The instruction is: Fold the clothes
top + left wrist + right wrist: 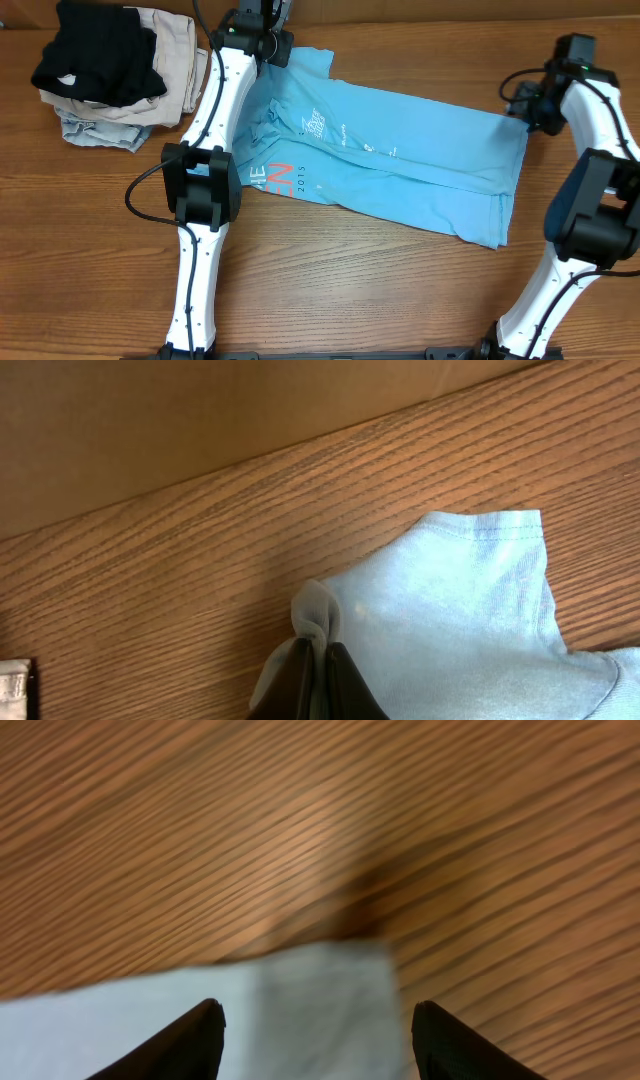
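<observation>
**op:** Where am I in the fold?

**eng:** Grab stage, by my read. The T-shirt lies doubled over lengthwise on the table, lettering up, with the upper layer's edge running along its middle.

**op:** Left side?

**eng:** Your left gripper is closed on a pinch of cloth at the shirt's far-left corner, by the sleeve. The fabric bunches right at the tips, so that grip looks real.

**op:** Right side?

**eng:** Your right gripper has its jaws apart, straddling the shirt's far-right corner. Cloth shows between the fingers, but nothing is clamped. The wrist view is blurred, so I can't tell whether the tips touch the fabric or hang just above it.

**op:** So what's next?

**eng:** You need the right jaws down on that corner and closed. Make sure they catch cloth and not just wood, because the corner sits right at the shirt's edge and there's little margin. Thin cotton slips easily, so take a deep enough bite.

**op:** Then lift?

**eng:** Yes, both corners together and at an even height. Then carry the shirt's far edge over toward its near edge. If one side leads, the body will skew.

**op:** Anything in the way?

**eng:** The folded stack sits well off the shirt's left end, beyond your left arm. It shouldn't get in the way of a far-to-near fold.
</observation>
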Controlling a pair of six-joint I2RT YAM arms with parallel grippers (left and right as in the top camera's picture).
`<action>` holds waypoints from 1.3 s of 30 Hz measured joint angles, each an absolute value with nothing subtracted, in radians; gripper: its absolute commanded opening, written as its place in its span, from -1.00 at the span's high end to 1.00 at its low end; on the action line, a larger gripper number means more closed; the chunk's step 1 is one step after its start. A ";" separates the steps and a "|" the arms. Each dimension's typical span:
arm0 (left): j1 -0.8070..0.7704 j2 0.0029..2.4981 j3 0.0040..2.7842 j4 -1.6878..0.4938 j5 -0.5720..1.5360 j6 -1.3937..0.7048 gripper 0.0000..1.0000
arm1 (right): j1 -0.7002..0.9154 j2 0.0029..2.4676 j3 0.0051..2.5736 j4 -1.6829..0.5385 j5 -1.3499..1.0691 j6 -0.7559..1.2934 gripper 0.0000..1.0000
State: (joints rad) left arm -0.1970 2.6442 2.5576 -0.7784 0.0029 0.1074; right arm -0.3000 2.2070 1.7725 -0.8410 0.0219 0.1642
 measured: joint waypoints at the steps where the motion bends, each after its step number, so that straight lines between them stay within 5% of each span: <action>1: -0.197 2.644 2.558 -0.778 0.003 0.107 0.92 | -0.309 2.214 1.773 -0.834 0.021 0.164 -0.22; 13: -0.197 2.644 2.558 -0.779 0.003 0.107 0.92 | -0.319 2.299 1.773 -0.756 -0.008 0.144 0.10; 22: -0.197 2.644 2.558 -0.790 0.003 0.107 0.91 | -0.319 2.300 1.773 -0.738 -0.019 0.125 0.90; 39: -0.197 2.615 2.567 -0.819 0.002 0.113 0.92 | -0.322 2.225 1.789 -0.989 -0.135 0.073 0.92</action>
State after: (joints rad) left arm -0.1967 2.6152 2.5668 -0.8192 0.0025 0.1127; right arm -0.3222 2.2246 1.7885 -0.9886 -0.1349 0.0727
